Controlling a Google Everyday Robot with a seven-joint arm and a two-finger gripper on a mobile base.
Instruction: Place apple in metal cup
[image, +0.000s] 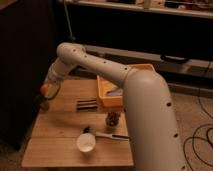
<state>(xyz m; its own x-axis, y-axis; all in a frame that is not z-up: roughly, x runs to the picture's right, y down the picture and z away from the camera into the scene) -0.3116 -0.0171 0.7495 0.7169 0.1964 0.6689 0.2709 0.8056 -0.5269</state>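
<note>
My gripper (48, 90) hangs at the end of the white arm, over the far left edge of the wooden table (60, 131). It is shut on the apple (44, 90), a small red-orange fruit showing at its left side. Just under it, at the table's left edge, sits a small dark grey shape, the metal cup (44, 105), dim and hard to make out. The apple is above the cup and apart from it.
An orange bin (107, 98) stands at the table's back right. A dark flat bar (86, 104) lies mid-table. A clear glass with dark contents (113, 119), a white round cup (86, 143) and a utensil (109, 136) are nearer the front. My arm's bulk covers the right side.
</note>
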